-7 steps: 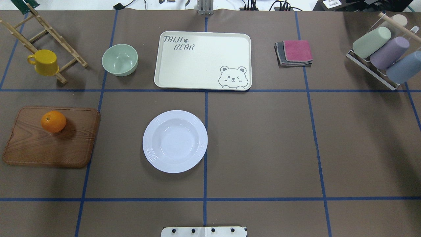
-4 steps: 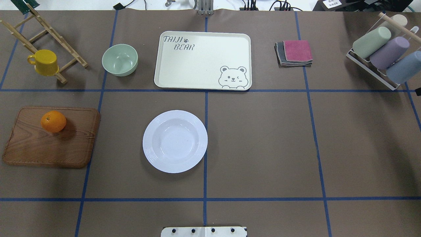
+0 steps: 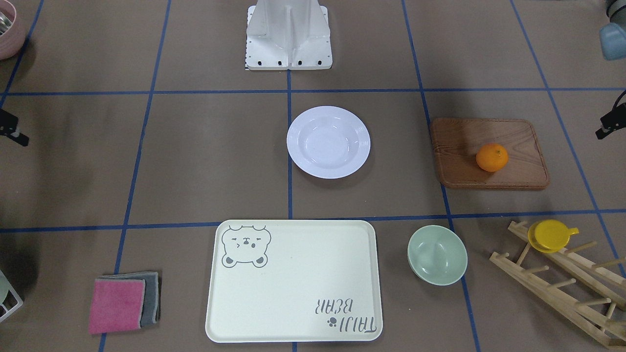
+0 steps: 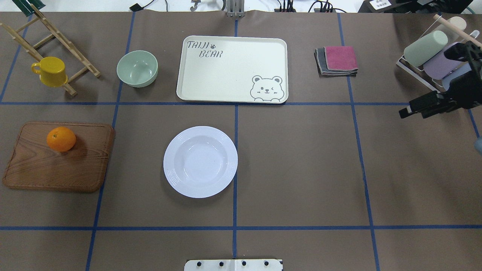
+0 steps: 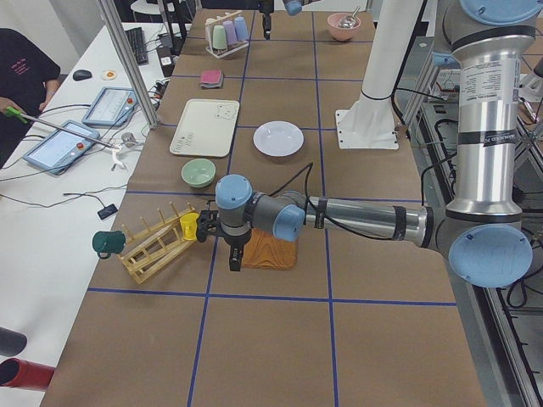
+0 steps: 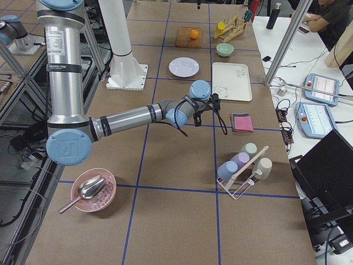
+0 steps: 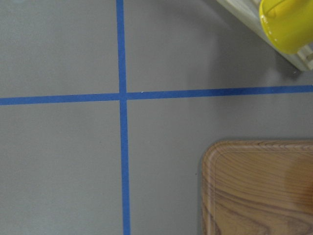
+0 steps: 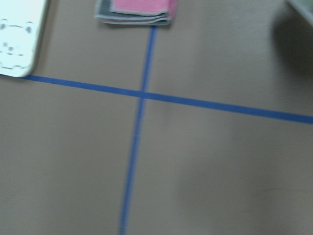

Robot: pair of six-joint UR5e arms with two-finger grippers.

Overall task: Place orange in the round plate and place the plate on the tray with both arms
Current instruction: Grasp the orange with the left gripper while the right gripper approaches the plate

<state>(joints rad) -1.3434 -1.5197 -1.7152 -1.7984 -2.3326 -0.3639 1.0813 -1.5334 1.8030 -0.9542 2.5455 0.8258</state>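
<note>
The orange [image 4: 61, 139] rests on a brown wooden board [image 4: 56, 169] at the table's left. The white round plate [image 4: 200, 162] lies empty near the middle, just left of the centre line. Behind it sits the cream bear tray [image 4: 226, 71], also empty. My right gripper [image 4: 403, 111] reaches in from the right edge, far from plate and tray; it is open. My left gripper [image 5: 235, 259] hangs beyond the board's outer end, away from the orange; only a black sliver of it [image 3: 606, 129] shows in the front-facing view, and it is open.
A mint-green bowl [image 4: 137, 68] stands left of the tray. Further left, a yellow cup [image 4: 51, 71] hangs on a wooden rack [image 4: 56, 37]. Folded pink and grey cloths [image 4: 337, 60] lie right of the tray. A wire rack of pastel cups [image 4: 429, 52] sits at the far right.
My right gripper has come into the overhead view from the right edge, moving left. The orange, plate and tray have not moved.
</note>
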